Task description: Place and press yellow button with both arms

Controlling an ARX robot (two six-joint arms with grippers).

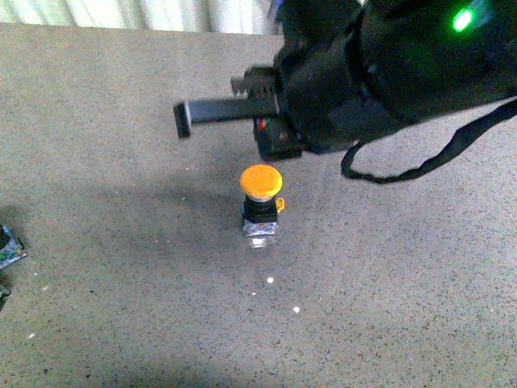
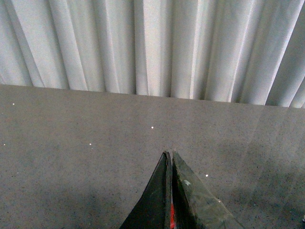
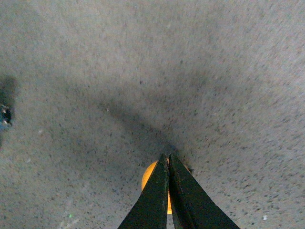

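The yellow button (image 1: 261, 182) stands upright on the grey table (image 1: 121, 307), with its orange-yellow cap on top, a black collar and a clear base below. My right gripper (image 1: 182, 120) is shut with nothing in it. It reaches leftwards from the dark right arm (image 1: 388, 73), just behind the button, with a gap showing between them. In the right wrist view the shut right gripper (image 3: 167, 156) covers most of the button's cap (image 3: 147, 179). My left gripper (image 2: 169, 153) is shut and holds nothing, with no button in its view.
A small dark object (image 1: 6, 249) lies at the table's left edge. A black cable (image 1: 420, 166) loops down from the right arm. Pale pleated curtains (image 2: 152, 47) hang beyond the table's far edge.
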